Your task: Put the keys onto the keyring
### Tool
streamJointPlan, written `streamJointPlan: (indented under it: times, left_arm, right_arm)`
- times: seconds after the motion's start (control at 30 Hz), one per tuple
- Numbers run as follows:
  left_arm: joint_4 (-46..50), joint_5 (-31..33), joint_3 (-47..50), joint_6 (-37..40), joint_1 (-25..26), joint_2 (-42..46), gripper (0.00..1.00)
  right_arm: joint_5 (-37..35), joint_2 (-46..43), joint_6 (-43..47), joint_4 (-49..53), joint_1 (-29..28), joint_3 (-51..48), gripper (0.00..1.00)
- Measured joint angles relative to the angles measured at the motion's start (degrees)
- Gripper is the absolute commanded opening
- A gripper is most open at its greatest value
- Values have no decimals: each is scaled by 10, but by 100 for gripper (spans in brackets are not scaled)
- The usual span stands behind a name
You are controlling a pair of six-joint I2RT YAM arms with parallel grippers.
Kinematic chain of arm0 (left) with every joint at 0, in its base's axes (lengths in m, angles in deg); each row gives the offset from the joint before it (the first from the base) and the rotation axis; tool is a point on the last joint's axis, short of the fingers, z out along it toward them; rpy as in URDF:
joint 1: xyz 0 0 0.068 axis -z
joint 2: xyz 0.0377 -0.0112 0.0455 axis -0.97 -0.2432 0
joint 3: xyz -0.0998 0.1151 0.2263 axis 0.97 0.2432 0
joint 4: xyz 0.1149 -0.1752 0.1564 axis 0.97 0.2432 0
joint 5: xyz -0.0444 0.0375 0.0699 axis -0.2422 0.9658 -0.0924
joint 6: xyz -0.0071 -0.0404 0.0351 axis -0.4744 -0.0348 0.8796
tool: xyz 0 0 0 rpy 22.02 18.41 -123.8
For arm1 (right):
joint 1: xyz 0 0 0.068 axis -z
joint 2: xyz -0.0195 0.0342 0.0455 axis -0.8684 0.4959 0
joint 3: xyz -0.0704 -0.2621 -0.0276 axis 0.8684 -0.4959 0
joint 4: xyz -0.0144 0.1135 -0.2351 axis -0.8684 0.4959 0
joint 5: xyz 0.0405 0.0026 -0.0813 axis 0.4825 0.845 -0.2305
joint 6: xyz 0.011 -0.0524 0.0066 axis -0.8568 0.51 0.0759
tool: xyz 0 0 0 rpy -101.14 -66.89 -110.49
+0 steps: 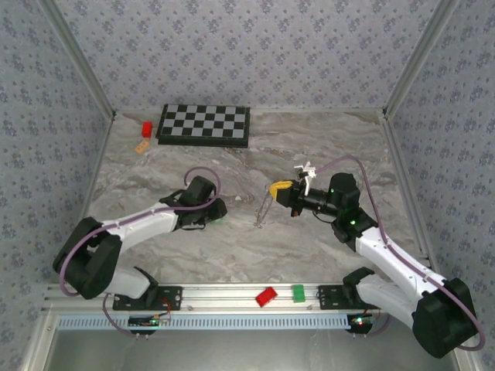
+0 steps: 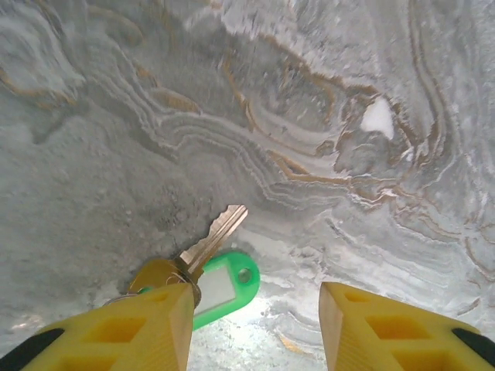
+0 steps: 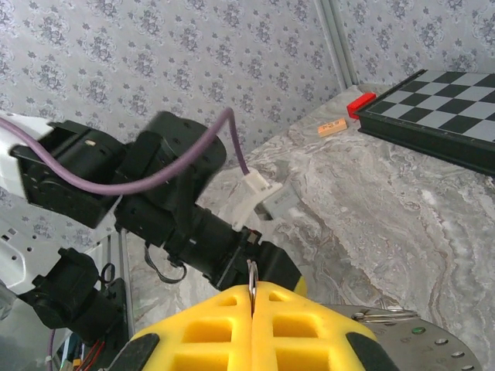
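A key (image 2: 219, 233) with a brass head and a green plastic tag (image 2: 224, 282) lies flat on the marble table. My left gripper (image 2: 255, 300) hovers just above it, open. The key's head sits against and partly under the left yellow finger (image 2: 147, 325), and nothing is between the fingers. From above, the left gripper (image 1: 210, 210) is low over the table with a bit of green beside it. My right gripper (image 1: 280, 188) is shut on the keyring (image 1: 264, 210), a thin grey metal disc hanging edge-on from it. Up close, the keyring (image 3: 251, 272) hangs from the closed yellow fingers (image 3: 252, 290).
A chessboard (image 1: 203, 124) lies at the back of the table, with a red block (image 1: 146, 127) and a small wooden piece (image 1: 141, 146) to its left. On the front rail sit a red block (image 1: 266, 296) and a green block (image 1: 298, 292). Patterned walls enclose the table.
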Motion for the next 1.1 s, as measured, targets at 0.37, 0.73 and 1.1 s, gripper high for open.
streamJointPlan:
  times: [0.37,0.73,1.1]
  left_arm:
    - [41,-48,30,152,-103,47,41]
    - [1,-112,36,203,-104,-24,39]
    - [-25,-141,40,218,-104,-40,34]
  right_arm:
    - [-2,13,0,0,0,0,0]
    - [-2,15,0,0,-1,0,0]
    - [-2,15,0,0,-2,0,0]
